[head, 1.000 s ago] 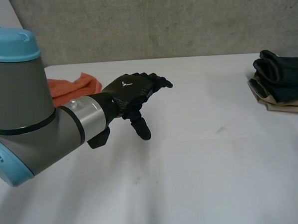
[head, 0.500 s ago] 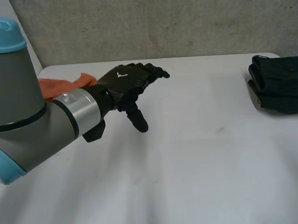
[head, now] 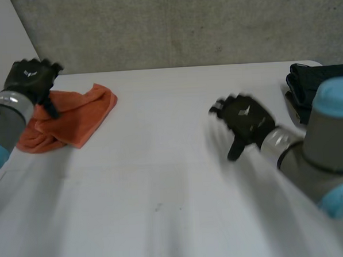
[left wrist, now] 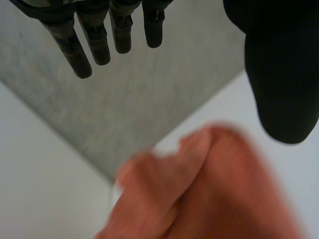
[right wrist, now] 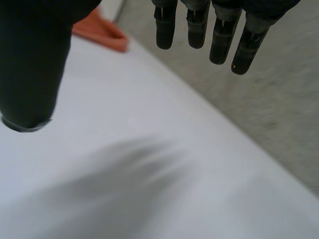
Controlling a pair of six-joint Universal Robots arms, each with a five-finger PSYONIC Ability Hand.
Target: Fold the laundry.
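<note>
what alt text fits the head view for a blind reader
On a white table, the open left robot hand hangs over one end of a crumpled orange towel. The open right robot hand is above bare table, near a stack of dark folded clothes at the right edge.

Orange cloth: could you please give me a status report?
Left robot hand open above orange cloth. Right robot hand open over table. Dark pile far right, not in the way.
</note>
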